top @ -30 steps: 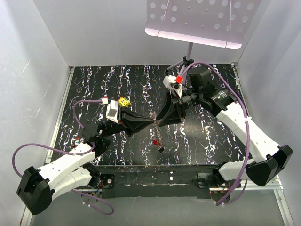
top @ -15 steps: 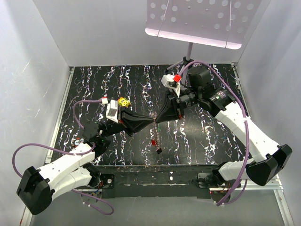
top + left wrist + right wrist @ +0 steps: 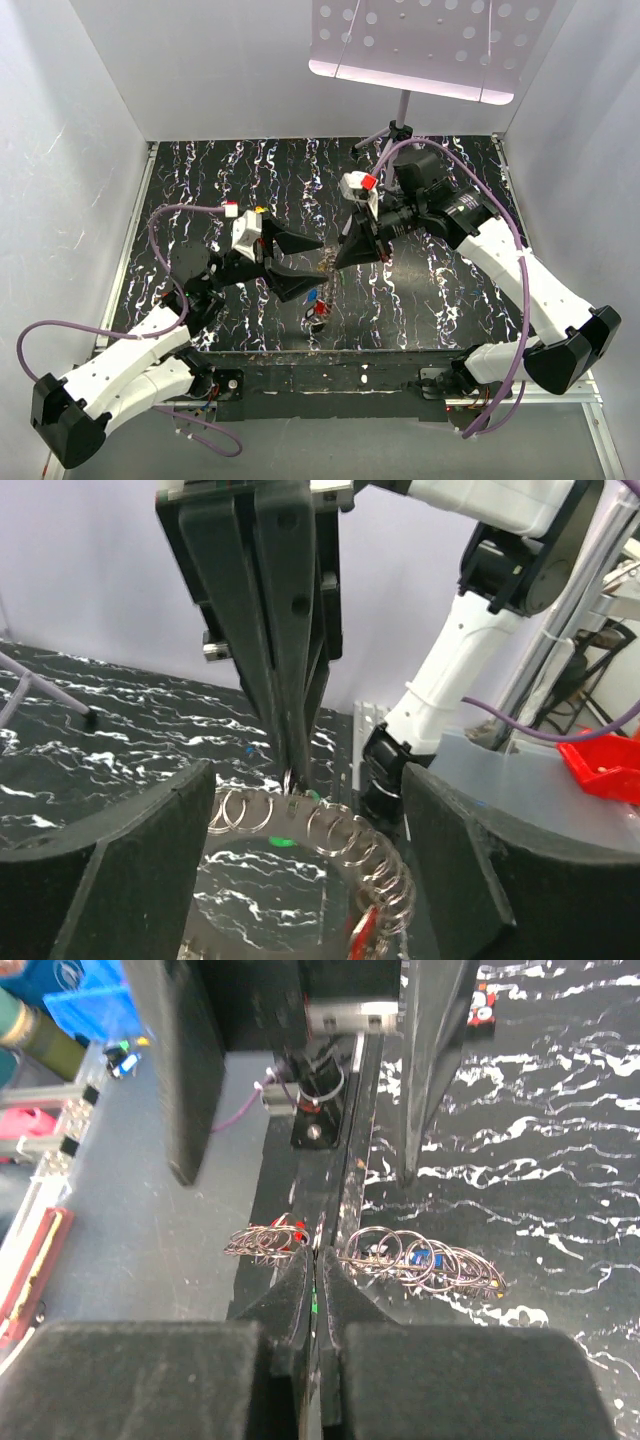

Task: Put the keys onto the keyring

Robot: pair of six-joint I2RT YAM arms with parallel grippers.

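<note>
Keyring (image 3: 418, 1265), more a string of thin wire loops than a single hoop, hangs pinched between the closed fingers of the right gripper (image 3: 315, 1265) and sags away on both sides of the pinch. Among the loops the keys (image 3: 425, 1257) show as a blue head on one side of the pinch and a red one on the other. They may be threaded on or only tangled in; I cannot tell which.

Seen from the left wrist, the right gripper comes down on the keyring from above and nips one loop at the top of the arc. I take that as a way to keep the wire steady and lifted off the table (image 3: 200, 180).

The left gripper (image 3: 314, 266) faces the keyring from the opposite side. Its fingers are spread wide with the loops just beyond their tips, touching neither finger and gripping nothing. That looks like a stance for closing on a loop or key while the other arm anchors the ring. The wire is thin and likely slick, so the pinch could slip.
</note>
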